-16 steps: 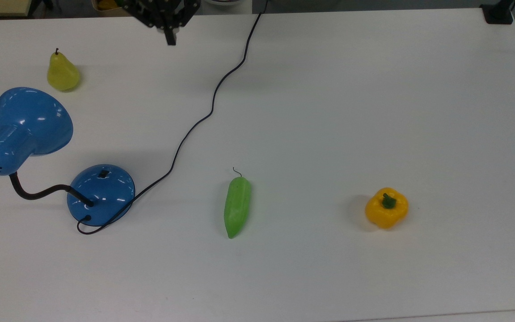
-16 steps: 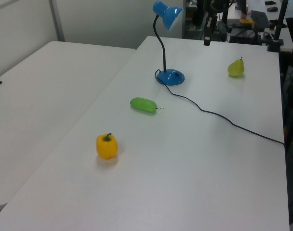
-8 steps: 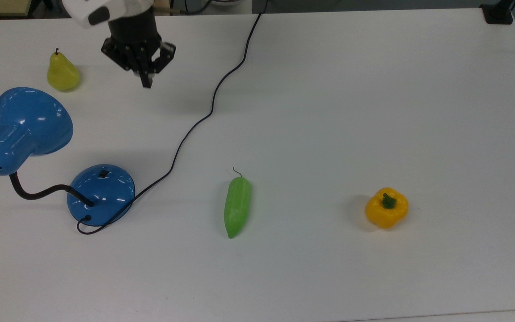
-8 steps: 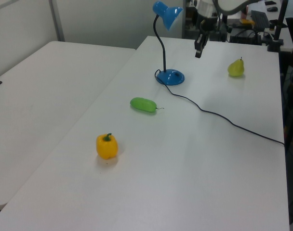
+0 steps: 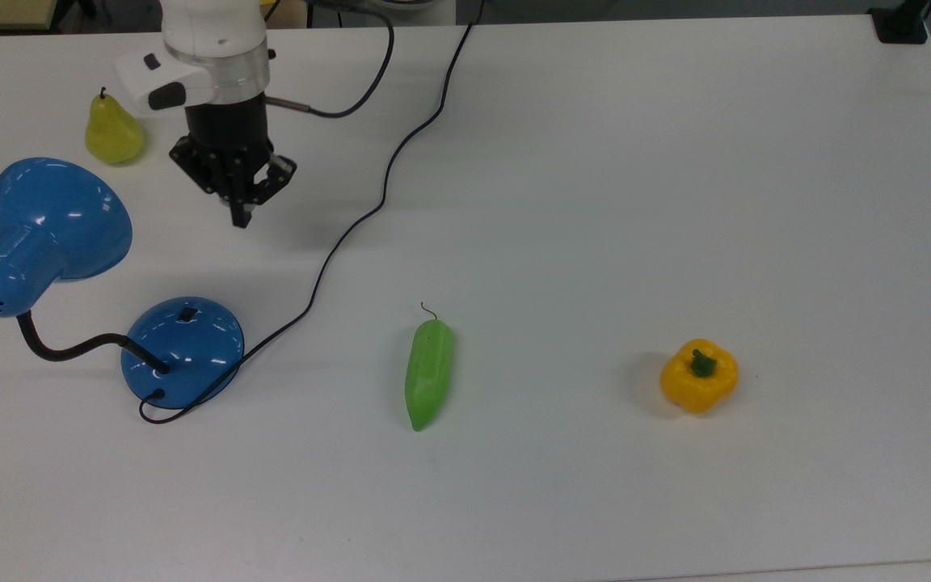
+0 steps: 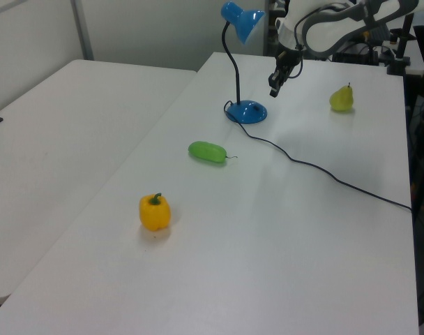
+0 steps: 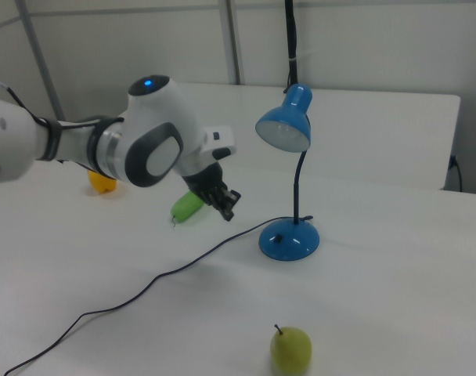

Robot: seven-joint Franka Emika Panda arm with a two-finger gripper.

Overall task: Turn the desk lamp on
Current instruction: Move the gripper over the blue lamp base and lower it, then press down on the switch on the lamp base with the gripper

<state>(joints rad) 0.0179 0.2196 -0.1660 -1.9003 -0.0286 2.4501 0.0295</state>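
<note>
I count one desk lamp (image 5: 49,267), one pear (image 5: 113,129), one green pod-shaped vegetable (image 5: 428,372) and one yellow bell pepper (image 5: 699,376) on the white table (image 5: 635,178); none of them carries writing I can read. My tool (image 5: 240,217) hangs above bare table in the top view, its fingers pressed together and gripping nothing, pointing toward the lamp's round blue base (image 5: 183,351), which sits well apart from it at the top view's lower left. The small black switch (image 5: 187,314) shows on the dome's top, on the side toward my tool. The bell shade (image 5: 57,218) leans out over the table to the top view's left of my tool, and the pear stands beside the shade toward the far edge. The black cord (image 5: 352,226) runs from the base in a loose curve past my tool's right side in the top view and off the far edge. The table between my tool and the base is open, as is the wide stretch around the pepper on the top view's right.
</note>
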